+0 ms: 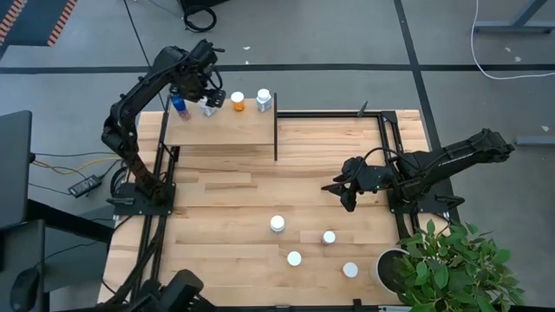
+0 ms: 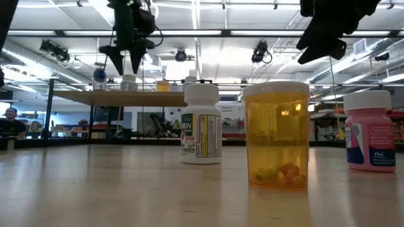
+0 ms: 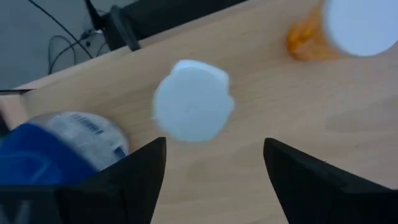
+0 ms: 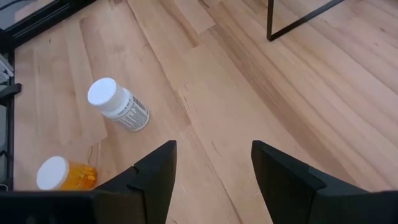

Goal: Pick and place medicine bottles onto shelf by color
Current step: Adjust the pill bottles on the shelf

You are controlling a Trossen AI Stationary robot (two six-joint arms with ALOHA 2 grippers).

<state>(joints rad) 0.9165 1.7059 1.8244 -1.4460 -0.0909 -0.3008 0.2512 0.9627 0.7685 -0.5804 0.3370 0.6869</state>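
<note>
The shelf (image 1: 221,130) stands at the table's far left. Along its far edge stand a blue-capped bottle (image 1: 179,106), a white bottle (image 1: 208,107), an orange bottle (image 1: 238,100) and another white-capped bottle (image 1: 264,100). My left gripper (image 3: 214,146) hangs open above the white bottle (image 3: 194,99), pointing down, its fingers apart from the cap. Several more bottles stand on the tabletop near the front, among them a white one (image 2: 202,123), an orange one (image 2: 276,135) and a pink one (image 2: 369,129). My right gripper (image 1: 342,192) waits open above the table's right middle, holding nothing.
A potted plant (image 1: 447,264) stands at the table's near right corner. The shelf's black frame posts (image 1: 276,126) rise at its right end. Bare planks (image 1: 225,217) lie between the shelf and the loose bottles. A person (image 2: 9,120) sits in the room beyond.
</note>
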